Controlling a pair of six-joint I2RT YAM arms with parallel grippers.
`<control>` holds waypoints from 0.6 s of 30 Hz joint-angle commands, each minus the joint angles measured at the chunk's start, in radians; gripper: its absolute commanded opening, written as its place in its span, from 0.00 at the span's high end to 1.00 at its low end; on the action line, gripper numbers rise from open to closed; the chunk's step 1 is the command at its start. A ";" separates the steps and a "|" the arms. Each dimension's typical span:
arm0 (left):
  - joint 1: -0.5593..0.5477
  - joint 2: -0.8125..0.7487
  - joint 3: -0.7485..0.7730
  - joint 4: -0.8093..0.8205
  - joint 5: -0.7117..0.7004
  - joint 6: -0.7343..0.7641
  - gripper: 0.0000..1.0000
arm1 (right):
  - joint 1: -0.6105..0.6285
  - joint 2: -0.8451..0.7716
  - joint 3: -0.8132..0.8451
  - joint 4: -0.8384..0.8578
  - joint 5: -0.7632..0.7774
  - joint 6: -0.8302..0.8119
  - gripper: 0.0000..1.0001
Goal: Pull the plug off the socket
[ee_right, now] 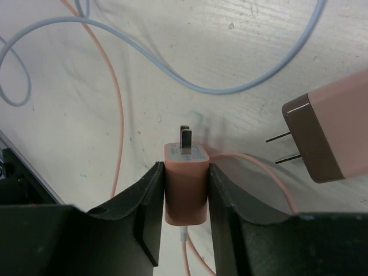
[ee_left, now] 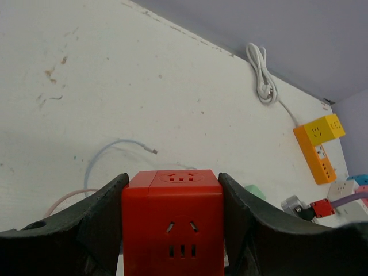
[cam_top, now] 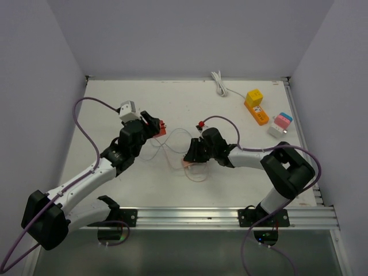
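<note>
Pink plastic is squeezed tight between the right fingers point(ee_right: 144, 218): they are closed on the pink plug point(ee_right: 185, 183). Its metal pins poke out bare, so I think it is already out. The plug is apart from the red socket cube point(ee_left: 172, 224), off to the cube's right and a bit nearer the arm bases. The left fingers point(ee_left: 86, 230) are closed on two sides of the cube.

What could go wrong? A pink cord point(ee_right: 118, 115) runs from the back of the plug and lies close to a blue cable point(ee_right: 172, 75). If the arm pulls away from the cube, the cord could catch the cable and drag it. The cube's own pins stick out towards the held plug (easy to bump). The cube looks smooth, so it might slip or twist.

Only the right wrist view shows the bare pins and the cube's own pins; from above there is just a pink spot under the arm. Only the left wrist view shows the cube's holes, with nothing stuck in the two faces we can see. Far past the cube on the surface point(ee_left: 115, 86) it also shows a yellow power strip point(ee_left: 316, 152) and a coiled white cable point(ee_left: 261, 77). The top view and the right wrist view show the gap between cube and plug.
</note>
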 commanded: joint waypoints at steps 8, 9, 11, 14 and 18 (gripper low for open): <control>-0.004 -0.026 -0.034 -0.025 0.151 -0.085 1.00 | 0.002 -0.181 -0.072 0.123 0.041 0.003 0.25; -0.004 -0.026 -0.036 -0.025 0.151 -0.095 1.00 | 0.002 -0.221 -0.077 0.127 0.043 0.005 0.23; -0.005 -0.026 -0.037 -0.022 0.153 -0.105 1.00 | 0.005 -0.260 -0.080 0.150 0.040 0.008 0.17; -0.010 -0.018 -0.036 -0.019 0.151 -0.113 1.00 | 0.025 -0.312 -0.069 0.176 0.040 0.006 0.11; -0.027 -0.012 -0.025 -0.020 0.147 -0.134 1.00 | 0.051 -0.326 -0.036 0.209 0.046 0.011 0.06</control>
